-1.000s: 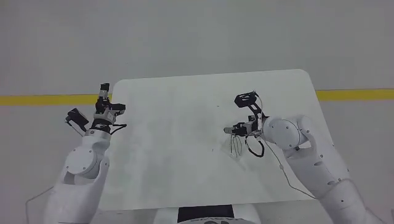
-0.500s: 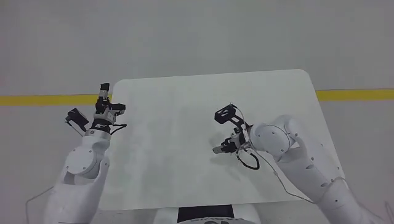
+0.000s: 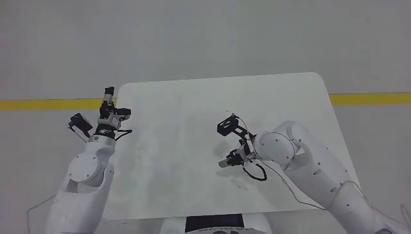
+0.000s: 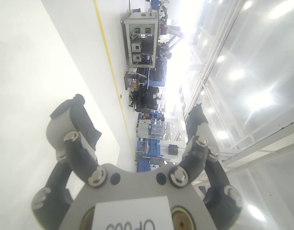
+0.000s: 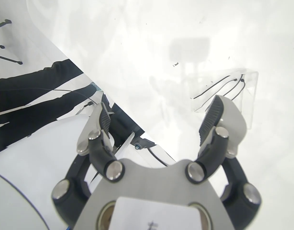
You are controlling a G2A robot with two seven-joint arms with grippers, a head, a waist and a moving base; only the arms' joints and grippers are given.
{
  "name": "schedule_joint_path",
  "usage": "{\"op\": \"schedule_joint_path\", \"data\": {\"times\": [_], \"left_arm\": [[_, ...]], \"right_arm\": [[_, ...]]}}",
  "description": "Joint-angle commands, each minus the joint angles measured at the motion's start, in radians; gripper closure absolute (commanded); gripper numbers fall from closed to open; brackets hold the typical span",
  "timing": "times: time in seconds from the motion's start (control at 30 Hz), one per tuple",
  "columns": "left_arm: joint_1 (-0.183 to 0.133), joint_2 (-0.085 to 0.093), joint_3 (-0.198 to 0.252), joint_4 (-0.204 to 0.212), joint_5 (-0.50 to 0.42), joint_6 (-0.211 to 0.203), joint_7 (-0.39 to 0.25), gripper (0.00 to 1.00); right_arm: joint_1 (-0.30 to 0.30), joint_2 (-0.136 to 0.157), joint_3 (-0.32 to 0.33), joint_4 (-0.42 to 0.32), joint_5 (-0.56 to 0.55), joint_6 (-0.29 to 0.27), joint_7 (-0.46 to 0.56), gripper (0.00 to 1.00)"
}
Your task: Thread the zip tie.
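Observation:
Several thin black zip ties (image 5: 221, 86) lie in a clear plastic tray (image 5: 248, 101) on the white table (image 3: 186, 105). My right gripper (image 5: 158, 116) hangs open just above the tabletop, the tray lying beyond one of its fingertips (image 5: 212, 111) with nothing between the pads. From above, the right gripper (image 3: 223, 163) sits at the table's middle, towards the near edge, and its arm covers the spot where the ties lie. My left gripper (image 4: 137, 118) is open and holds nothing. It stays at the table's left edge (image 3: 110, 102), pointing out past the table.
The table's near edge (image 5: 72, 58) runs close beside the right gripper, with dark shapes (image 5: 29, 87) and thin black legs (image 5: 5, 22) on the floor below. A yellow floor line (image 3: 359, 98) passes behind the table.
The right arm has swung left and towards the near edge, carrying its open gripper over the zip ties. The left arm has not moved.

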Motion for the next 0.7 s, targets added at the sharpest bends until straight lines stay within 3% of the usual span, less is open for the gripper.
{"op": "schedule_joint_path", "data": {"times": [0.0,0.13,0.4,0.67], "left_arm": [[0.000,0.000,0.000,0.000,0.000,0.000,0.000,0.00],[0.000,0.000,0.000,0.000,0.000,0.000,0.000,0.00],[0.000,0.000,0.000,0.000,0.000,0.000,0.000,0.00],[0.000,0.000,0.000,0.000,0.000,0.000,0.000,0.00]], "right_arm": [[0.000,0.000,0.000,0.000,0.000,0.000,0.000,0.00],[-0.015,-0.002,-0.028,-0.018,-0.111,0.074,-0.054,0.00],[-0.014,-0.010,-0.057,-0.021,-0.205,0.225,-0.010,0.00],[-0.011,-0.013,-0.071,-0.007,-0.181,0.247,0.000,0.00]]}}
